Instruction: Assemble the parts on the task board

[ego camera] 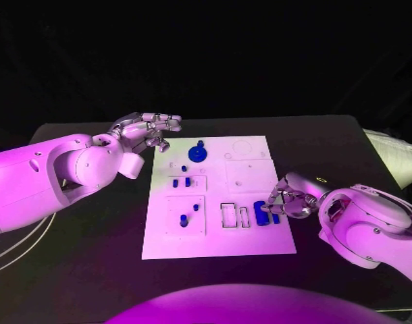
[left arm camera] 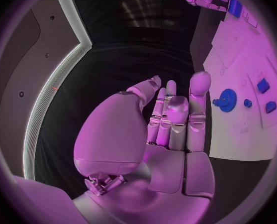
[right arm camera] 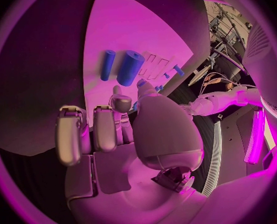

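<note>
A white task board (ego camera: 219, 223) lies in the middle of the black worktop (ego camera: 89, 243), with small blue parts spread over it. The blue gear (ego camera: 197, 152) rests on the board's far half, toward the corner nearest the left hand (ego camera: 148, 133); in the left wrist view the same gear (left arm camera: 228, 100) sits on the board (left arm camera: 237, 134) just past that hand's fingers (left arm camera: 198, 92). The left hand (left arm camera: 169, 119) hovers beside the board's far left corner, over the bare worktop, its fingers close together, loosely curled and holding nothing. On the opposite side, the right hand (ego camera: 289, 198) hangs at the board's right edge, nearer the robot, right beside a thick blue cylinder (ego camera: 261, 209) and a thinner blue peg (ego camera: 274, 217) that lie on the board. The right wrist view shows the cylinder (right arm camera: 130, 67) and the peg (right arm camera: 107, 64) lying side by side on the board (right arm camera: 144, 30) beyond the right hand's fingers (right arm camera: 121, 103); those fingers are curled closed, with nothing between them and clear of both pieces. Two small blue blocks (ego camera: 181, 182) sit in a recess left of the board's centre, and two more small blue parts stand in the square recess nearer the robot.
</note>
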Motion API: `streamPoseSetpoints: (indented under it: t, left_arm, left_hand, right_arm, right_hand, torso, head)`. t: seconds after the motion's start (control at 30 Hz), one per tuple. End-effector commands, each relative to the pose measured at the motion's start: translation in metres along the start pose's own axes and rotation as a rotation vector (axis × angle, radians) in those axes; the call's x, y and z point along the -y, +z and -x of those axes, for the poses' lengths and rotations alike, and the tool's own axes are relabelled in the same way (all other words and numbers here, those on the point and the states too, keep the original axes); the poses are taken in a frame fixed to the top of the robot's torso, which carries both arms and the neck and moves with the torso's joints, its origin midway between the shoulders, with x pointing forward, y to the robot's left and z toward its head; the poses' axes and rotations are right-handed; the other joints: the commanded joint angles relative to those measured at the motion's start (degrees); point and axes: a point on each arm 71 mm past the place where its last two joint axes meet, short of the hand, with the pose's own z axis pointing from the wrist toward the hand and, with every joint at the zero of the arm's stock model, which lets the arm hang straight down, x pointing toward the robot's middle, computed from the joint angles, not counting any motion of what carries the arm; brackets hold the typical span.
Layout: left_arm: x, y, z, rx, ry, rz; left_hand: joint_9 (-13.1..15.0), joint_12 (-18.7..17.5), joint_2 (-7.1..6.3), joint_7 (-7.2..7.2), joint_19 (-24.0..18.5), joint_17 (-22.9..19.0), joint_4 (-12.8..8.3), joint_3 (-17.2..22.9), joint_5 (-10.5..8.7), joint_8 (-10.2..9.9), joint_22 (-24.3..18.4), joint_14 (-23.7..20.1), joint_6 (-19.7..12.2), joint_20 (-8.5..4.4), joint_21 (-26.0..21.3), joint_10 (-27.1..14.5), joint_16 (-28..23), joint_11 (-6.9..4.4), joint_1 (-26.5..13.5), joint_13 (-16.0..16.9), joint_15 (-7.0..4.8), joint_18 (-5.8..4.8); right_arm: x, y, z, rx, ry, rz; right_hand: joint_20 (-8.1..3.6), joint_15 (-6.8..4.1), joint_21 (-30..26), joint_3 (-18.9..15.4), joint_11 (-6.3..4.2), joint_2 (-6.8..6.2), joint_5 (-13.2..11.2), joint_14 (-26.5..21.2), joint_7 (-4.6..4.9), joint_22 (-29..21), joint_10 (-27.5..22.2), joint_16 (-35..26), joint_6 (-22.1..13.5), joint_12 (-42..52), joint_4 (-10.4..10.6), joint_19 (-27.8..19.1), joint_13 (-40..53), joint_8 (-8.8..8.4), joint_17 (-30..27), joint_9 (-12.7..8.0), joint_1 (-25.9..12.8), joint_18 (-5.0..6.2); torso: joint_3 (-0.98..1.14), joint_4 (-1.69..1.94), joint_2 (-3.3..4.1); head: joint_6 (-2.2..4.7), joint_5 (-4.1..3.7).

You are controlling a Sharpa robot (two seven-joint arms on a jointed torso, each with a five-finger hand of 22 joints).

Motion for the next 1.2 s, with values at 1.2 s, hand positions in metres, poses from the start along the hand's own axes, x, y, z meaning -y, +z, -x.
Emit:
streamPoseSetpoints:
  t: [1.2]
  left_arm:
    - [0.001, 0.000, -0.003, -0.025, 0.007, -0.007]
  left_hand:
    - [-0.1, 0.5, 0.63, 0.16, -0.4, 0.0, 0.1, -0.4, 0.25, 0.5, -0.1, -0.3, -0.4, 0.21, -0.3, -0.3, 0.0, 0.01, -0.2, 0.1, 0.06, 0.78]
  right_arm:
    - [-0.016, 0.019, -0.038, -0.029, -0.105, 0.027]
  right_hand:
    - [-0.07, -0.40, 0.8, -1.5, -0.48, 3.14, 2.6, 2.9, -0.64, 3.6, 0.1, 1.0, 0.4, 0.3, -0.5, 0.8, 2.8, 3.06, 1.4, 2.6, 3.5, -1.13]
  torso:
    - [0.04, -0.10, -0.03]
  head:
    - [-1.10, 1.69]
